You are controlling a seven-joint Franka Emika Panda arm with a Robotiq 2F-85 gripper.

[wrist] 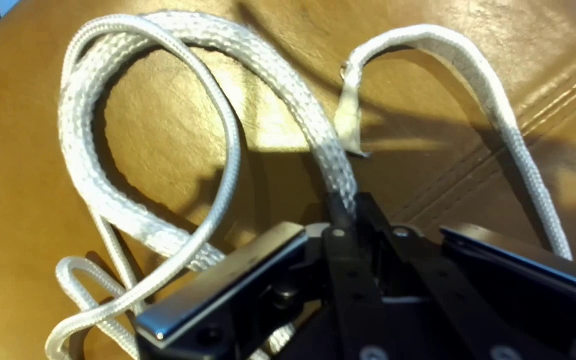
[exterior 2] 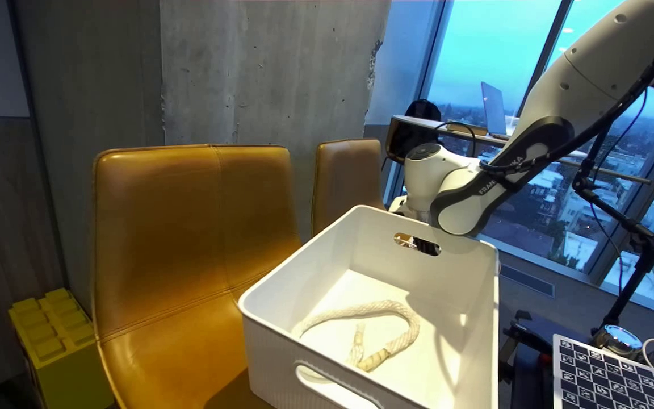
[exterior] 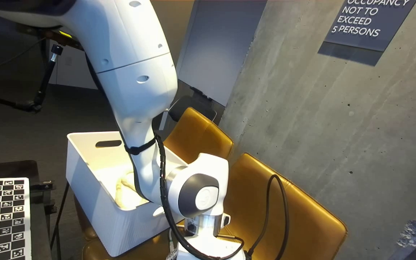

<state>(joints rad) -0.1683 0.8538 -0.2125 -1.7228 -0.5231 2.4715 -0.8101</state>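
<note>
In the wrist view, my gripper is shut on a thick white braided rope, gripped between the fingertips. The rope loops to the left over a tan leather seat and passes back under the gripper. A thinner white cord loops over it on the left. Another white cord curves on the right, with a flat, taped-looking end. In both exterior views the gripper is hidden or out of frame; the arm's wrist is beside a white bin, also seen from its other end.
A white rope lies inside the bin, which rests on a tan chair. A second tan chair stands beside it. A marker board, a black camera arm, a yellow block and a concrete wall are nearby.
</note>
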